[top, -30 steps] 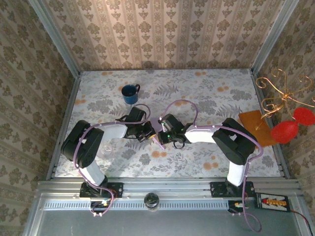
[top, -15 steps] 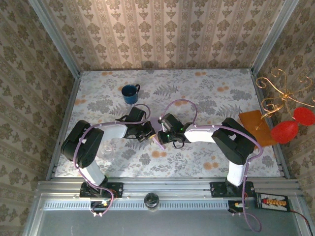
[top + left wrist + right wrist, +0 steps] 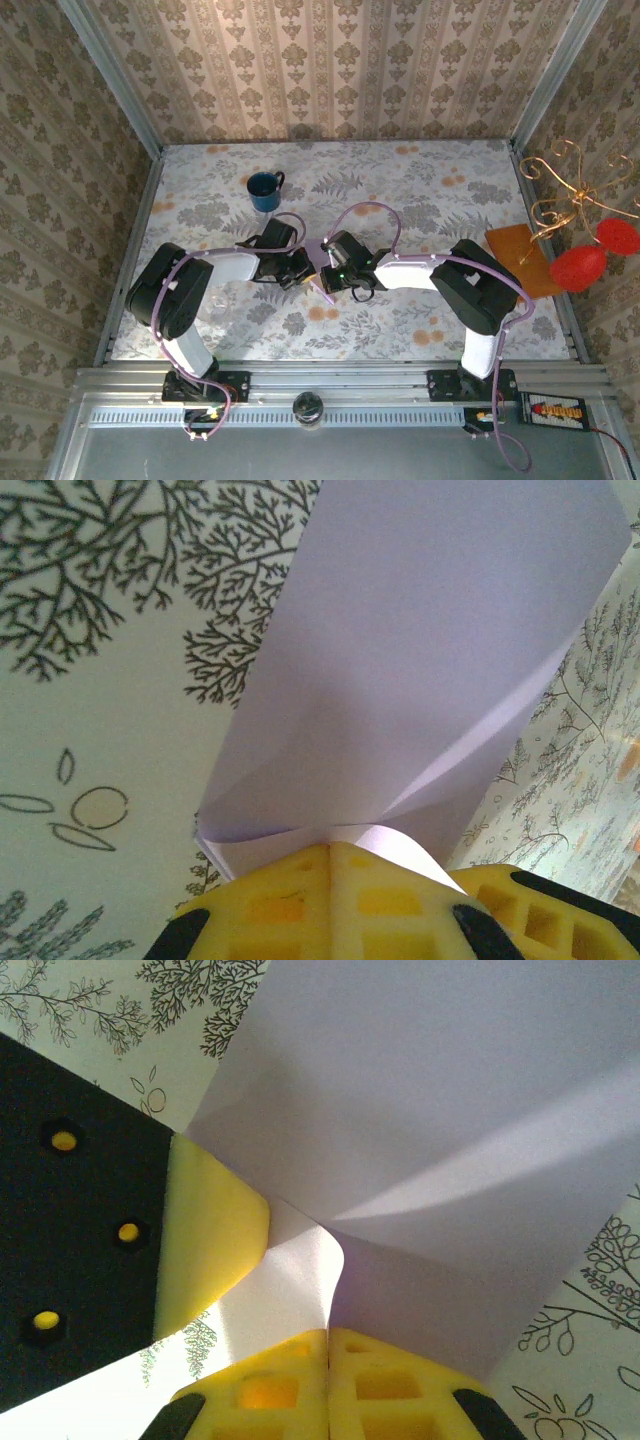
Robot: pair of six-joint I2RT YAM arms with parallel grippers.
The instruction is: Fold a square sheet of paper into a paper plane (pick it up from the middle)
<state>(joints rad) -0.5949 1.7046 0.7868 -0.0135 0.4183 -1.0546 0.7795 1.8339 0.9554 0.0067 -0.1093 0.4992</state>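
Observation:
The square sheet of paper (image 3: 324, 286) is pale lilac and folded with creases, held just above the middle of the flowered table (image 3: 400, 330). My left gripper (image 3: 308, 270) comes from the left and is shut on the paper's folded edge (image 3: 400, 680); its yellow fingertips (image 3: 290, 880) are pressed together. From the right, my right gripper (image 3: 330, 272) is shut on the same paper (image 3: 450, 1110), pinching a curled flap. In the right wrist view the left gripper's yellow finger (image 3: 210, 1240) sits close beside that pinch.
A blue mug (image 3: 265, 190) stands at the back left of centre. An orange-brown flat rectangle (image 3: 520, 258) lies at the right edge, beside a gold wire stand (image 3: 560, 200) with red balls (image 3: 580, 268). Patterned walls enclose the table.

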